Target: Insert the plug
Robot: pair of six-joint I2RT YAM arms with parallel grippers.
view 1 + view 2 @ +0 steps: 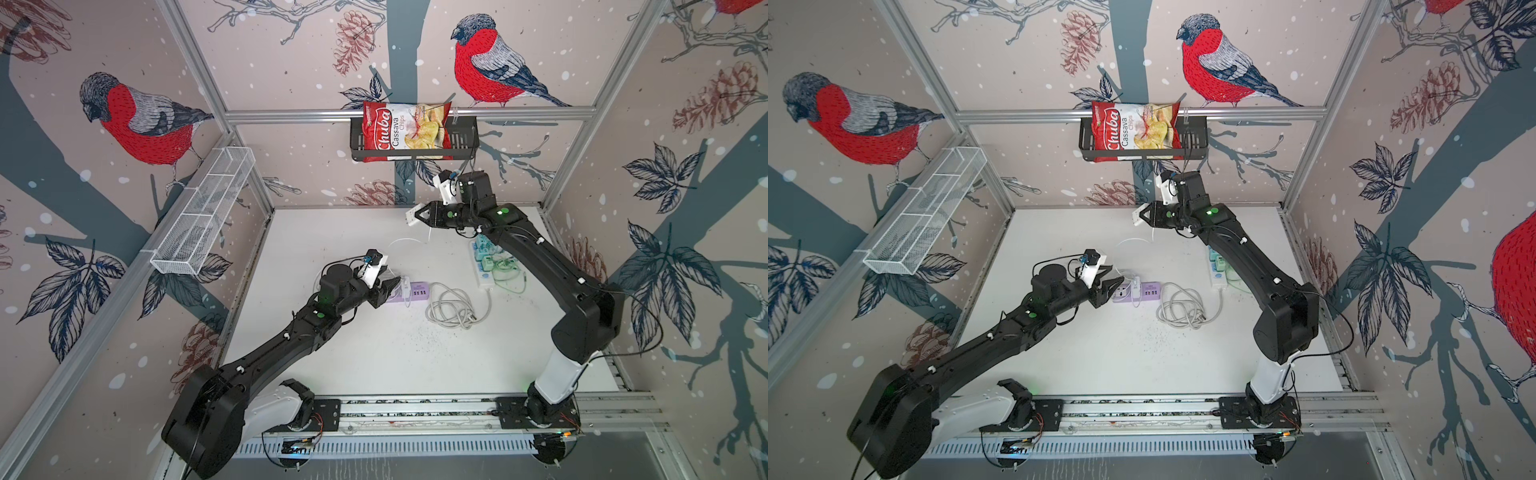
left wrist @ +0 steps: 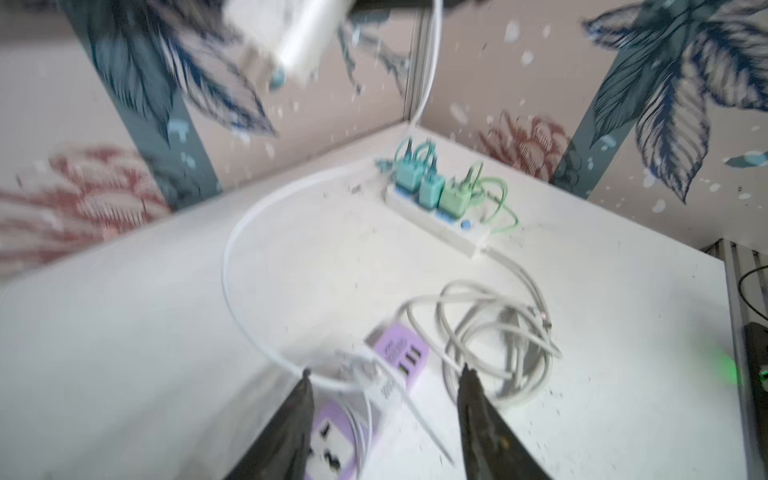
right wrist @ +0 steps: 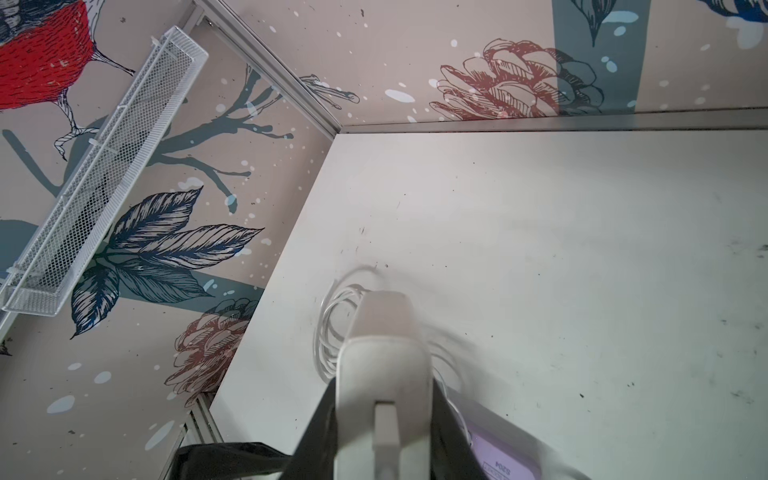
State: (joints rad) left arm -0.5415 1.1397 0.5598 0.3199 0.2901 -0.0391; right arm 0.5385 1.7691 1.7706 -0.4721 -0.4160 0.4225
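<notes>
Right hand (image 1: 417, 217): you are holding it clamped on the white charger plug (image 1: 411, 217), well above the back of the bench (image 1: 374, 357), clear of everything below so you can line it up.
Plug: it is filling the right wrist view (image 3: 384, 374), sitting between the jaws; I cannot tell from here which way its prongs are facing.
Plug's cable (image 2: 232, 249): it is trailing in a wide white loop down to the bench, ending by the purple strip.
Left hand (image 1: 384, 286): you are keeping it partly open and empty, its fingertips (image 2: 305, 382) well above the purple power strip (image 1: 409, 291).
Purple power strip: it is lying mid-bench, with an open socket (image 2: 328, 436) showing between the jaws in the left wrist view.
White power strip (image 2: 440, 220): it is sitting near the far corner, crowded with green adapters, so the purple one looks like your target.
Grey coiled cord (image 1: 453, 307): it is lying just beside the purple strip; watch for snagging.
</notes>
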